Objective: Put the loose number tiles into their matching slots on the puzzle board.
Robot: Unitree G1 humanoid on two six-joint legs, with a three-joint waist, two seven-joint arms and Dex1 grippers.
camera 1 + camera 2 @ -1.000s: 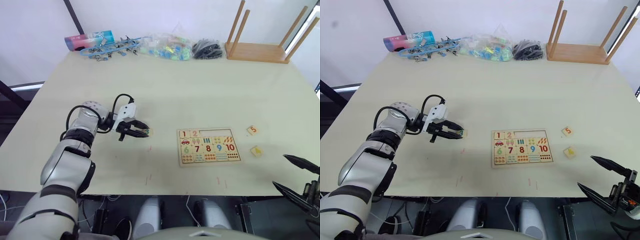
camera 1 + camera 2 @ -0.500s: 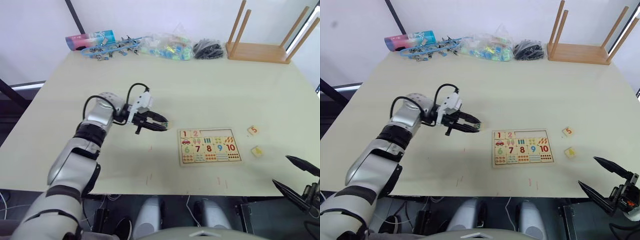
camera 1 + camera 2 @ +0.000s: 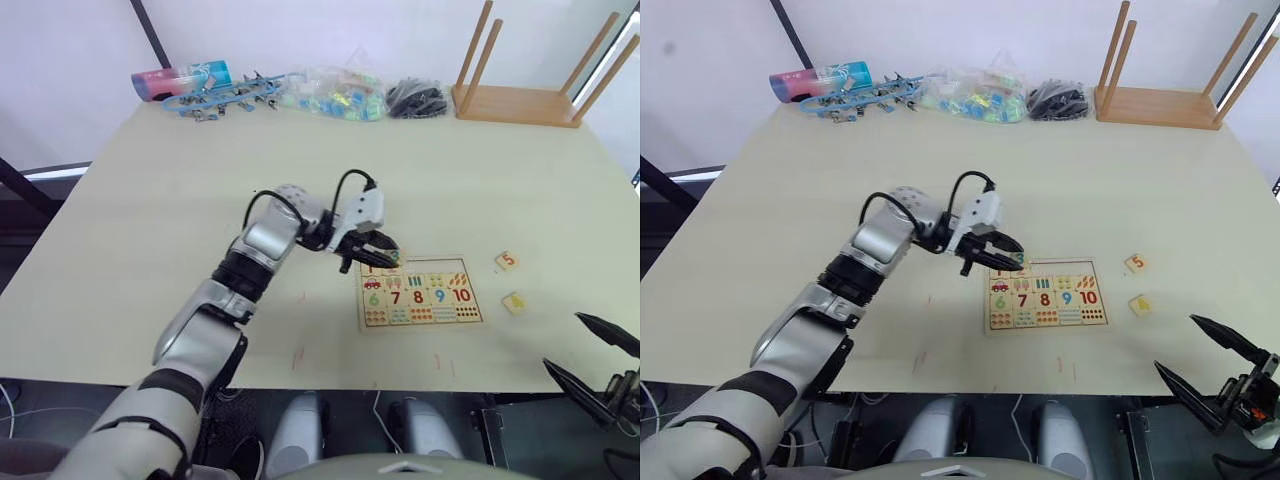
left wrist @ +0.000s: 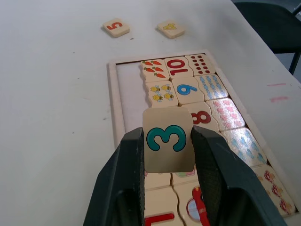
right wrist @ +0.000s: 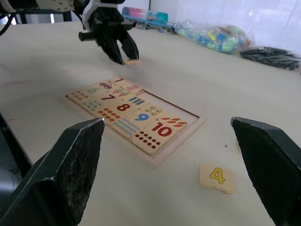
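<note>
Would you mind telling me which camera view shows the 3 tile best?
The left wrist view: the 3 tile faces the camera, held in the left gripper. Both eye views show a speck; the right wrist view shows its edge.

The 3 tile (image 4: 169, 140), pale wood with a teal-green digit, lies nearly flat, pinched between the left gripper's (image 4: 167, 155) two black fingers (image 4: 129, 160), above the puzzle board (image 4: 114, 96). Beyond the fingertips lies the empty stretch of the slot row (image 4: 128, 87). Past the board, the 5 tile (image 4: 116, 27) and the 4 tile (image 5: 217, 177) lie flat on the table.
</note>
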